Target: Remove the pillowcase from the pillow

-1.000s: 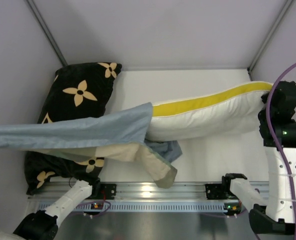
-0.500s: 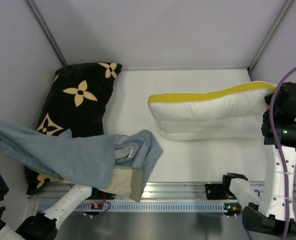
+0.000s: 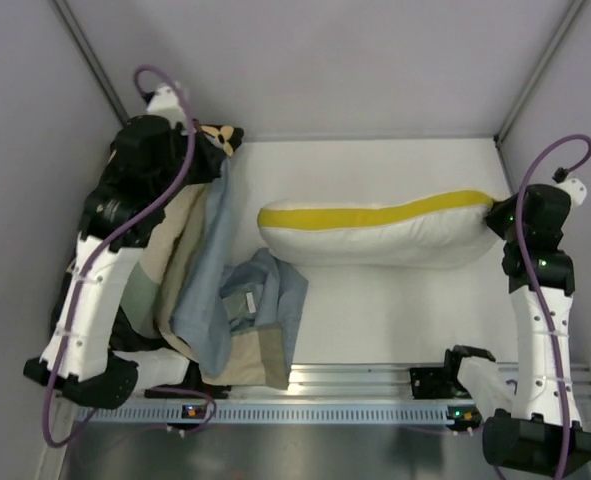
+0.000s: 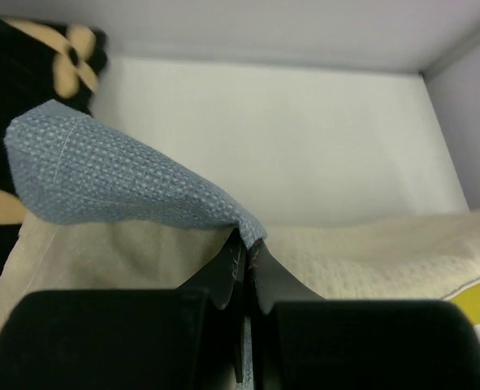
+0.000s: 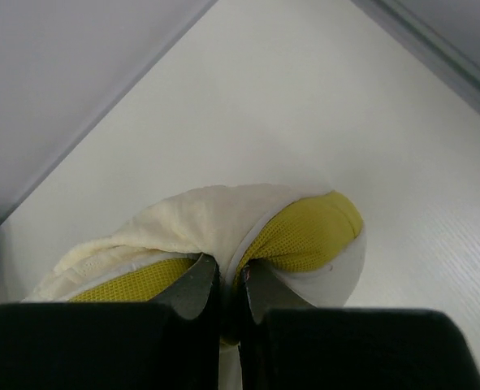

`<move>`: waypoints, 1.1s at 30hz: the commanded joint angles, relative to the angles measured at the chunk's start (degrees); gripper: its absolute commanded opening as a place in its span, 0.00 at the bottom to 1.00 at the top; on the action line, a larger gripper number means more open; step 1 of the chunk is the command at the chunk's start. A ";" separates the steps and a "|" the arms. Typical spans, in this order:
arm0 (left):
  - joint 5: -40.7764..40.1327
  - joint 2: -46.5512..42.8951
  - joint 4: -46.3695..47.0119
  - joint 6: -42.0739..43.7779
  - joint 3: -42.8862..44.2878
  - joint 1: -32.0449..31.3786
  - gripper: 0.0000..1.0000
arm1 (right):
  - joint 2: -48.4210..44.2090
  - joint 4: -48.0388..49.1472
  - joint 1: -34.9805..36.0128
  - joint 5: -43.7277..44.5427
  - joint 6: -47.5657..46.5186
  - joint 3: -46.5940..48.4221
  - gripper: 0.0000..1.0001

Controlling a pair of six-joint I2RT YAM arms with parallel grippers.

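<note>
Pillowcase lies wholly off the pillow, heaped down the table's left side over the black flower cushion, its length running far to near while the pillow's runs left to right, just beside it. The left gripper is pinched closed on a blue-grey fold at the heap's far end; the right gripper is clamped on the pillow's right corner, so each arm probably need only let go.

You see a white table bearing the pillow, the heaped pillowcase just left — and a black cushion at far left.
</note>
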 commanded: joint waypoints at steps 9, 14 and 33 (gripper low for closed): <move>14.49 11.04 3.29 -7.11 -5.29 -0.13 0.00 | -12.29 3.40 -0.55 -22.89 5.06 -18.55 0.00; 15.81 19.56 4.78 -7.99 -6.69 -0.13 0.00 | -13.87 3.39 -0.46 -30.71 4.27 -26.72 0.10; 11.24 35.41 -0.13 -7.64 9.40 -0.48 0.99 | -8.78 -4.95 -0.55 -28.79 -2.59 -24.46 0.99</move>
